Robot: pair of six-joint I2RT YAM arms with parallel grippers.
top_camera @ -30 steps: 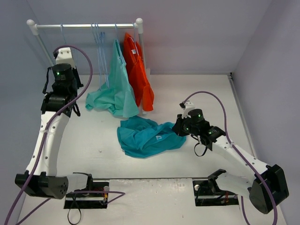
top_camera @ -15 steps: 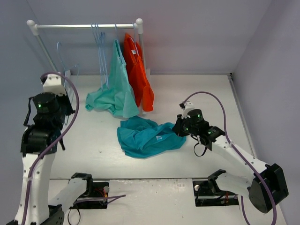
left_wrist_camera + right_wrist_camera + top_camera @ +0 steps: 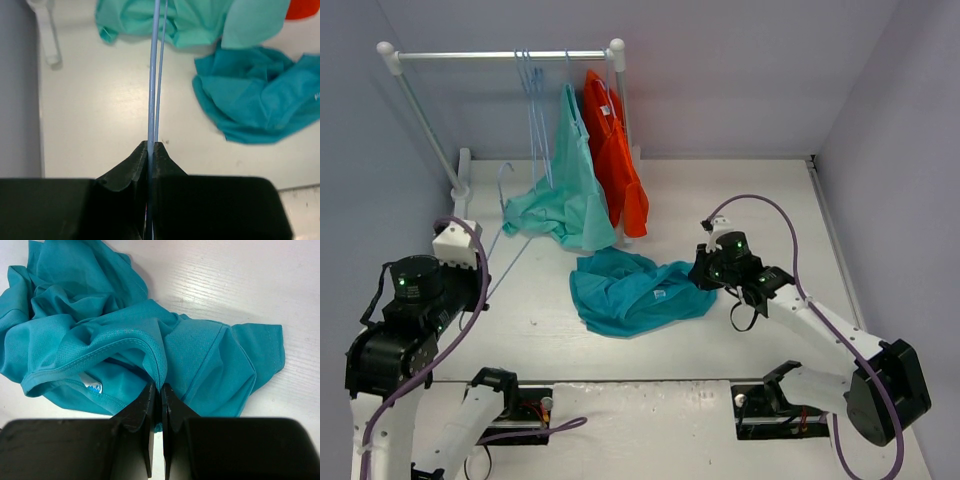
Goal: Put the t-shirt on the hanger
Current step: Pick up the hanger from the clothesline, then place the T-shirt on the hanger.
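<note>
The teal t-shirt [image 3: 625, 290] lies crumpled on the table's middle, its white label [image 3: 91, 383] showing inside the collar. My right gripper [image 3: 700, 272] is at the shirt's right edge, shut on a fold of the collar hem [image 3: 160, 387]. My left gripper [image 3: 475, 285] is raised at the near left, shut on the thin pale-blue hanger [image 3: 503, 190]. The hanger's wires run straight out from the closed jaws [image 3: 151, 145] toward the rack. The hanger [image 3: 152, 75] is off the rail and left of the t-shirt [image 3: 255, 95].
A white clothes rack [image 3: 500, 55] stands at the back left with several pale-blue hangers [image 3: 532, 100], a mint-green garment [image 3: 565, 190] drooping onto the table, and an orange garment [image 3: 615, 160]. The rack's foot [image 3: 460, 185] is near the held hanger's hook. Walls close in left and right.
My left arm has drawn back from the rack toward the near left, bringing the hanger down off the rail. My right gripper and the t-shirt have stayed put.
</note>
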